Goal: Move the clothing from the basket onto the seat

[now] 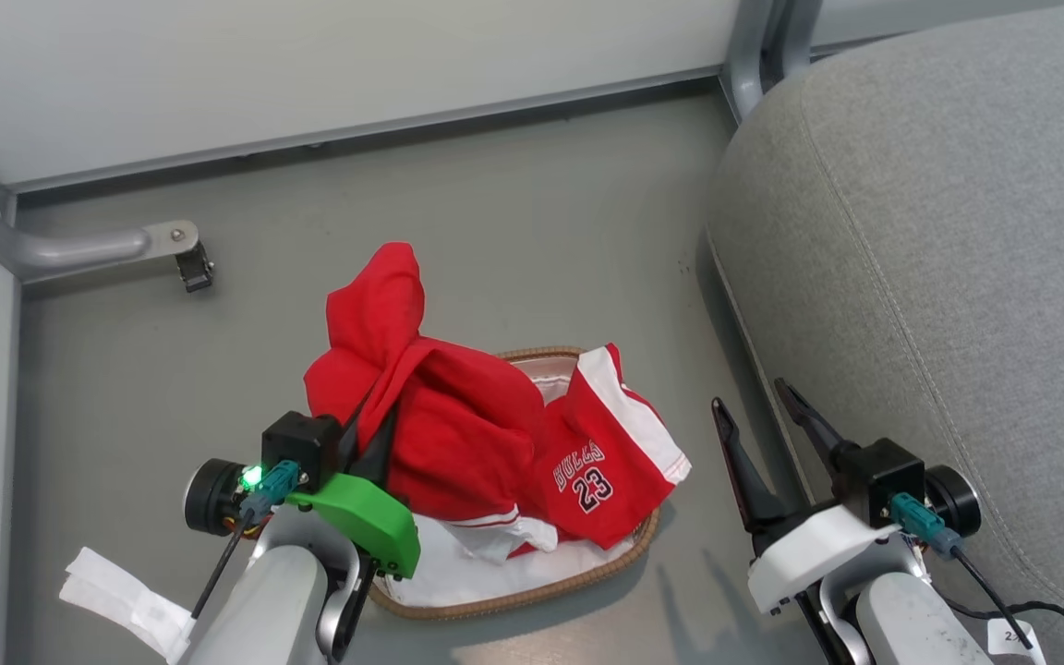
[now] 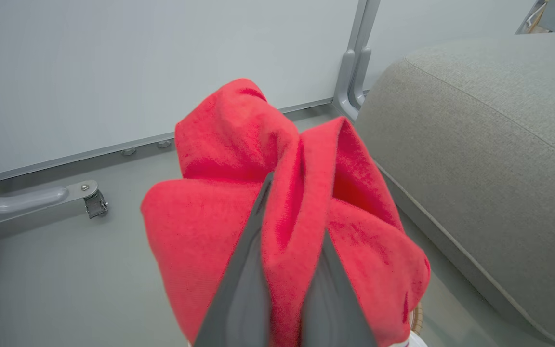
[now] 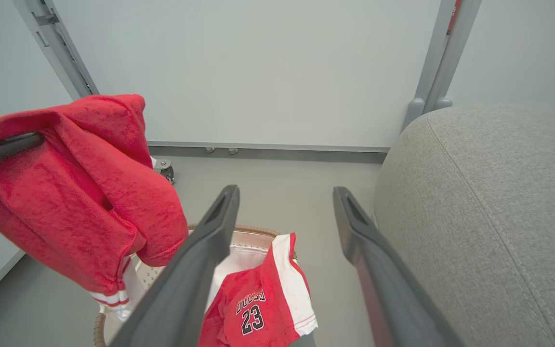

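Lab-style test bay: white partition panels (image 1: 310, 74), grey metal posts (image 1: 749, 55), a castor (image 1: 195, 268), grey floor (image 1: 513, 231).

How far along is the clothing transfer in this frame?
Done: nothing; no garment lies on the visible grey upholstered seat. In hand: the left gripper is shut on a plain red garment, lifted over the white lattice basket. Left: seating it, then the red "BULLS 23" garment lying in the basket. The right gripper is open, empty.
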